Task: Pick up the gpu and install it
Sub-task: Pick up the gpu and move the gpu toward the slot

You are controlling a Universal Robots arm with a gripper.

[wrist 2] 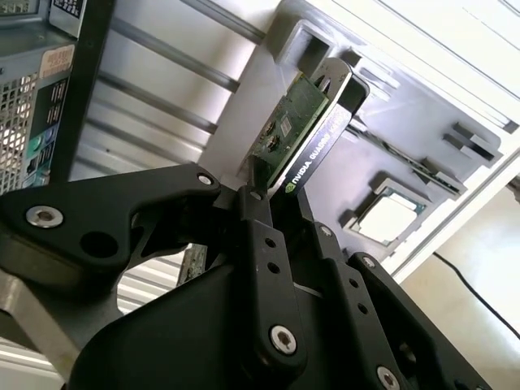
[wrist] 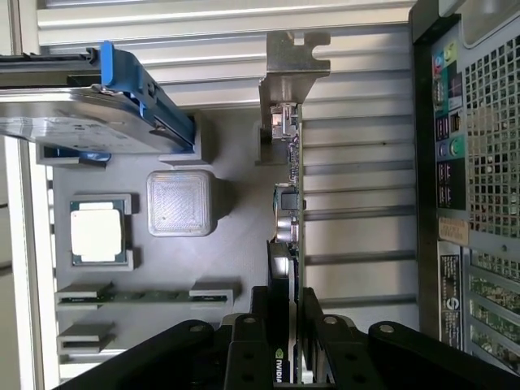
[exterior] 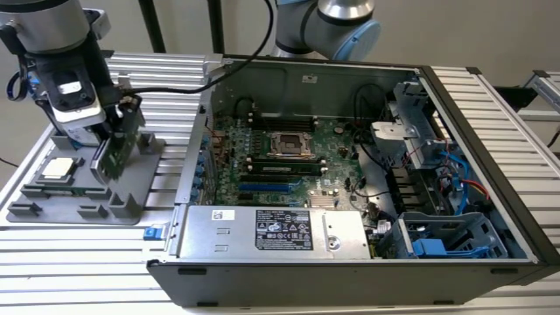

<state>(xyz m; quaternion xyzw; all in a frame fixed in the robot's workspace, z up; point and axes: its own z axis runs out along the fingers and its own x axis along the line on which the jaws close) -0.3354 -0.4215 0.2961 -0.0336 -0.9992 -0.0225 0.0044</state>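
**Desk:** Where's the card in this one?

**Operator:** My arm's black pincer [exterior: 107, 134] is clamped on the gpu [exterior: 112, 156], a thin green circuit card with a black cooler face and a silver metal end bracket. In both wrist views I see a black finger [wrist 2: 258, 236] pressed on each flat face of the card [wrist: 288, 203]. The pincer [wrist: 284, 301] grips it near the middle, and the bracket sits at one end.

**Desk:** Is it out of its holder?

**Operator:** It stands on edge, tilted, over the grey moulded plastic tray [exterior: 131, 211]. I cannot tell whether its lower edge touches the tray. The tray lies on the ribbed aluminium bench [exterior: 70, 262], at nine o'clock from the open black computer case [exterior: 490, 197] in the exterior view.

**Desk:** What is around it?

**Operator:** A small square silver CPU chip [exterior: 58, 168] sits in a tray pocket at about eight o'clock from the card, just beside it. The first wrist view also shows a silver hard drive in a blue frame [wrist: 89, 122] standing in the tray. Inside the case, the green motherboard [exterior: 280, 157] lies bare, well apart from the card.
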